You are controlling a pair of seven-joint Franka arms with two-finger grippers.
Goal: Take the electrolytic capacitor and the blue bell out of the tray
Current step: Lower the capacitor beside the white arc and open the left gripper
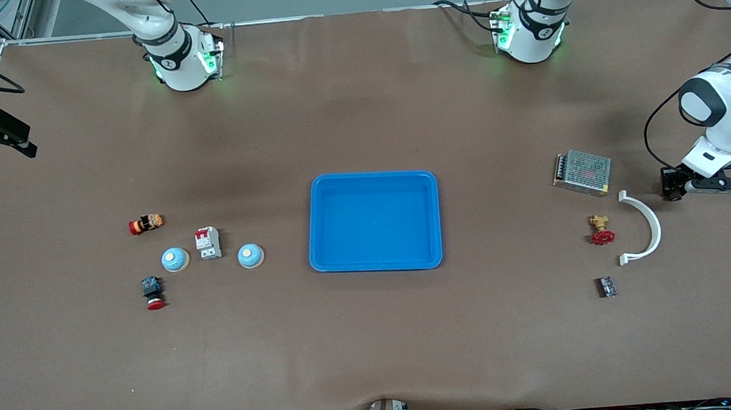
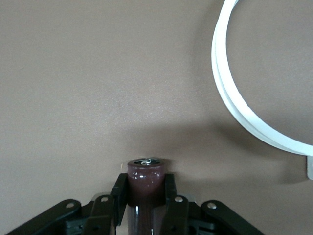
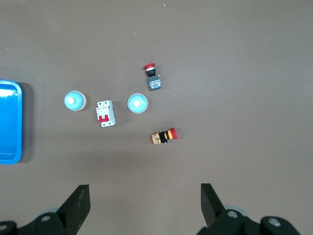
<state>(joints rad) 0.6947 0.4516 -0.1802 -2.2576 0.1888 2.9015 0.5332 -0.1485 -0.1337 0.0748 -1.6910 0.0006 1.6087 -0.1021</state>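
Now the left gripper (image 1: 672, 191) is down at the left arm's end of the table, fingers (image 2: 119, 193) clamped on a dark maroon capacitor (image 2: 145, 188) — the left wrist view shows the cylinder pinched between both pads with its metal-capped end poking out. Just beside it lies a white curved bracket (image 1: 645, 227), its arc sweeping close by the gripper but not touching. A little toward the centre from there sit a metal-mesh power supply (image 1: 582, 172), a brass valve with a red handwheel (image 1: 601, 230) and a small dark module (image 1: 607, 286). The power supply and the valve lie between the gripper and the blue tray (image 1: 371, 177) in the middle of the table.

Over at the right arm's end, the right gripper (image 3: 145, 205) hangs high, fingers spread wide, gripping nothing. Below it the right wrist view takes in two blue dome bells (image 3: 137, 103) (image 3: 75, 101) either side of a white circuit breaker (image 3: 106, 113), plus a red mushroom push button (image 3: 152, 77) and an orange-and-red push button (image 3: 164, 136). The tray edge shows just past the cluster.

Only the left wrist view reveals the capacitor — from the front camera it is hidden in the gripper.
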